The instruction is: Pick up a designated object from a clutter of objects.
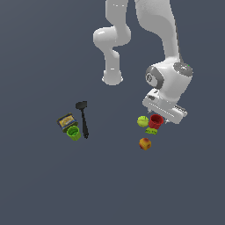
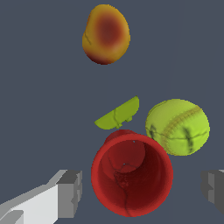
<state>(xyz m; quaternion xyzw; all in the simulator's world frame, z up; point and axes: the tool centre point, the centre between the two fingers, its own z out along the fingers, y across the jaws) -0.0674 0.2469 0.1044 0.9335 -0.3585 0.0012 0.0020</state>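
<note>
Gripper (image 2: 141, 186) first: mine is open wide, and it holds nothing. In the wrist view I see one finger (image 2: 70, 187) on each side of the red cup (image 2: 131, 177), with a gap between each finger and the cup. So I am low over the cup and lined up on it, but I have not grabbed it yet. I think this is the step just before the squeeze.

The red cup (image 1: 155, 121) stands up with its open mouth facing my camera. It sits on the grey floor, far from any edge I can see. The ball (image 2: 178, 127) is just beside the cup, maybe touching it; I cannot tell. A small green piece (image 2: 118, 114) lies just beside the cup too. The fruit (image 2: 106, 34) is a bit farther off.

The green cup (image 1: 74, 132), the hammer (image 1: 83, 118) and the box (image 1: 67, 121) sit well apart, toward the exterior view's left.

Next, I think I need to go down a little more, so my fingers reach the cup's sides. Then I close them and lift straight up. The ball is close to one finger's path, so I should take care not to bump it. The cup gets thinner toward the bottom, so it may slip if I grip too softly.
</note>
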